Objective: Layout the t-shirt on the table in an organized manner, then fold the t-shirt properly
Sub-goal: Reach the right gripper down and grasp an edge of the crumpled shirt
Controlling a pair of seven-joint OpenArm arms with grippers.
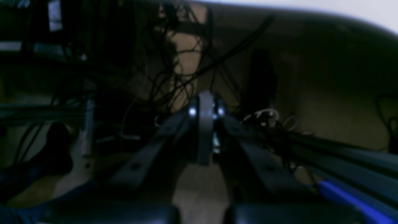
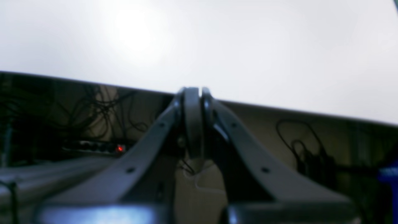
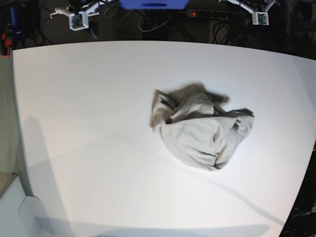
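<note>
Right now my two sets of fingers are both pressed together with nothing between them. My left gripper shows in its wrist view with its dark pads meeting in the middle, and behind them lies a dim space full of tangled black cables, with the pale edge of the table curving across the upper right corner. My right gripper is likewise closed, its pads touching, and it sits just beyond the table's edge, so the white tabletop fills the upper half of that view. More cables hang in the shadow beneath, and a small red light glows at the left.

From the base view, neither of my grippers reaches over the table. The t-shirt lies crumpled in a loose heap, right of the middle of the table and well away from every edge. It is bunched rather than spread: a smoother beige-grey bulge faces the near side, while darker folds and creases gather along its far side. I cannot make out sleeves or the neck in the heap. A blue box and a power strip sit beyond the far edge.
</note>
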